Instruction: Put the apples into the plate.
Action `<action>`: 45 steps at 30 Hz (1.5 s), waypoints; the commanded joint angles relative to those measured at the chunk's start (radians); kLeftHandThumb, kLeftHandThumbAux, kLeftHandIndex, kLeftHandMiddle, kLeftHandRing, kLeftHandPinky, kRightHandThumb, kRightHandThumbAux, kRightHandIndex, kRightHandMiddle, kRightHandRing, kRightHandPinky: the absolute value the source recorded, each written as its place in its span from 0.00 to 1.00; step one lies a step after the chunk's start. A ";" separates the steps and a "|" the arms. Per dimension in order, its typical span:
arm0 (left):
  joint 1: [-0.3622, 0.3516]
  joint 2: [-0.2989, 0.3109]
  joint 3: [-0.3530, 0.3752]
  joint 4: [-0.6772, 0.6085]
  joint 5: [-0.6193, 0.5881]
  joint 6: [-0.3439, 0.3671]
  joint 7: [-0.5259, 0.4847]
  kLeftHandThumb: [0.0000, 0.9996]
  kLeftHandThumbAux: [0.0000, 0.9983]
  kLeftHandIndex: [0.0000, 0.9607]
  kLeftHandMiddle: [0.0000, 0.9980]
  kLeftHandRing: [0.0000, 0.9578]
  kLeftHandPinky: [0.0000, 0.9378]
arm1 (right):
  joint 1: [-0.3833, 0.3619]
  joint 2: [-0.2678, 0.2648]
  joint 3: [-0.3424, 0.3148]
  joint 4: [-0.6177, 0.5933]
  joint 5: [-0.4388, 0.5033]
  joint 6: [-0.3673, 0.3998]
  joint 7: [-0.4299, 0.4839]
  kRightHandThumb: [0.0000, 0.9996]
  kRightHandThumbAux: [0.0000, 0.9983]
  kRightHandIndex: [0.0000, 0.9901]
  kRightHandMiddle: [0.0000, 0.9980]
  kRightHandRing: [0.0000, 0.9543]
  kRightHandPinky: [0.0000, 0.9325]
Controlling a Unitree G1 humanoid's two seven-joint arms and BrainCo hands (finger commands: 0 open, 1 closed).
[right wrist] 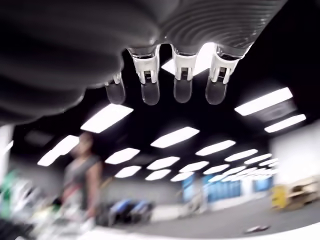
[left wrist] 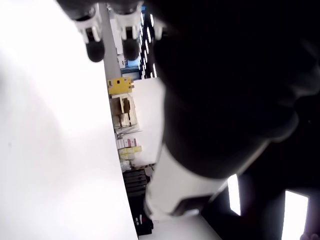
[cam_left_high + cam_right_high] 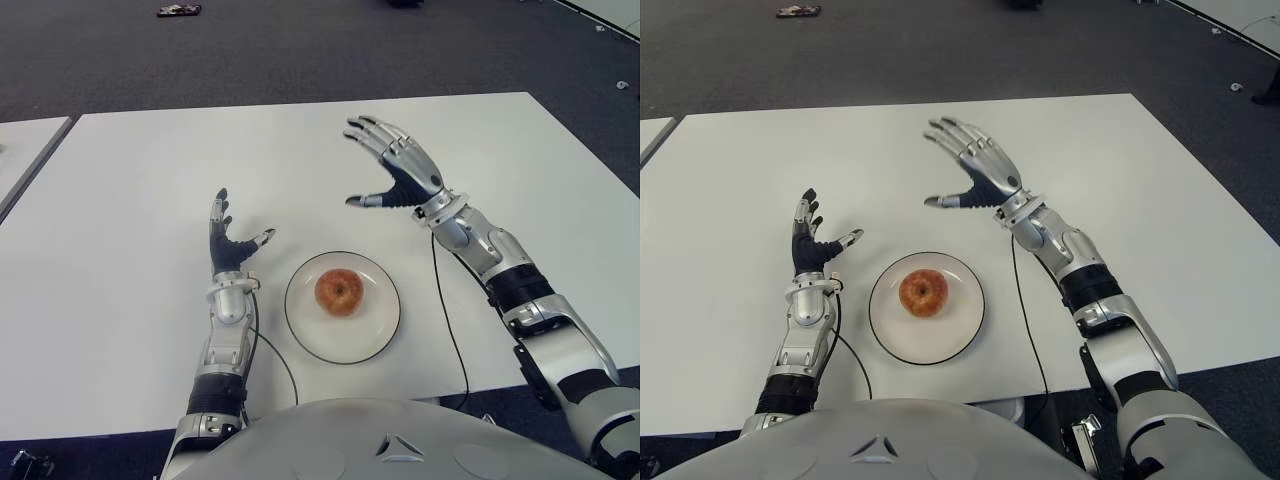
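Evidently delivered: one apple [image 3: 338, 291] centred on the plate [image 3: 305, 325], right hand [image 3: 397, 166] raised beyond it, left hand [image 3: 228, 242] beside it, fingers spread and empty, so nothing needs holding.

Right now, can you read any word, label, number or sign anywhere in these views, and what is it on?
No readable text anywhere.
apple, plate, table: no print or label visible.
left hand, right hand, both open and empty: no markings legible.
yellow box and shelf items behind it in the left wrist view: too blurred to read.
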 commanded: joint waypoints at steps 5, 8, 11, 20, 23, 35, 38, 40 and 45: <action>-0.003 0.003 0.002 0.007 -0.003 0.004 -0.001 0.00 0.57 0.00 0.00 0.00 0.00 | 0.008 0.063 -0.093 0.067 0.238 0.060 0.136 0.10 0.24 0.00 0.00 0.00 0.00; 0.000 0.002 0.000 0.005 -0.002 0.004 -0.001 0.00 0.57 0.00 0.00 0.00 0.00 | 0.002 0.084 -0.117 0.122 0.279 0.058 0.141 0.08 0.25 0.00 0.00 0.00 0.00; 0.003 0.001 -0.002 0.003 -0.003 0.003 -0.003 0.00 0.57 0.00 0.00 0.00 0.00 | -0.001 0.114 -0.139 0.194 0.328 0.045 0.153 0.06 0.27 0.00 0.00 0.00 0.00; 0.011 0.001 -0.005 -0.002 -0.011 -0.012 -0.012 0.00 0.58 0.00 0.00 0.00 0.00 | 0.032 0.174 -0.195 0.303 0.420 0.045 0.170 0.04 0.33 0.00 0.00 0.00 0.00; 0.013 0.002 -0.005 -0.003 -0.014 -0.017 -0.014 0.00 0.58 0.00 0.00 0.00 0.01 | 0.052 0.183 -0.214 0.320 0.437 0.047 0.168 0.04 0.33 0.00 0.00 0.00 0.00; 0.023 0.005 -0.001 -0.012 -0.026 -0.015 -0.022 0.00 0.57 0.00 0.00 0.00 0.00 | 0.119 0.228 -0.284 0.368 0.523 0.097 0.193 0.03 0.34 0.00 0.00 0.00 0.00; 0.023 0.006 0.000 -0.010 -0.027 -0.016 -0.022 0.00 0.57 0.00 0.00 0.00 0.00 | 0.124 0.236 -0.293 0.387 0.529 0.098 0.189 0.02 0.36 0.00 0.00 0.00 0.00; 0.023 0.008 0.001 -0.010 -0.027 -0.016 -0.022 0.00 0.57 0.00 0.00 0.00 0.00 | 0.130 0.241 -0.296 0.399 0.529 0.092 0.184 0.02 0.38 0.00 0.00 0.00 0.00; 0.021 0.013 0.002 -0.008 -0.028 -0.019 -0.026 0.00 0.57 0.00 0.00 0.00 0.00 | 0.150 0.254 -0.298 0.405 0.521 0.082 0.164 0.01 0.45 0.00 0.00 0.00 0.00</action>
